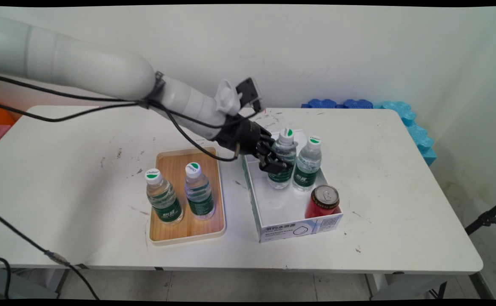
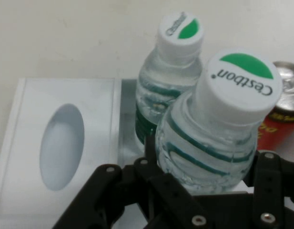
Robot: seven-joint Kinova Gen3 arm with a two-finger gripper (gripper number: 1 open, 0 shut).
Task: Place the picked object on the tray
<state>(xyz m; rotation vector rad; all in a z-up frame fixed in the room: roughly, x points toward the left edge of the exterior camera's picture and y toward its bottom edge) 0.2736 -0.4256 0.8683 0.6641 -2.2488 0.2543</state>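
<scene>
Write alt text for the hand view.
The black gripper sits around the body of a water bottle with a white and green cap, close to the camera. A second water bottle stands behind it, beside a red can, all inside a white cardboard box.

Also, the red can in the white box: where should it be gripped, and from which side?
Grip the red can round its upper part, coming down from above. It stands upright in the near right corner of the white box, close to two walls, so probably only the part above the walls is free. A water bottle stands just behind it.
</scene>
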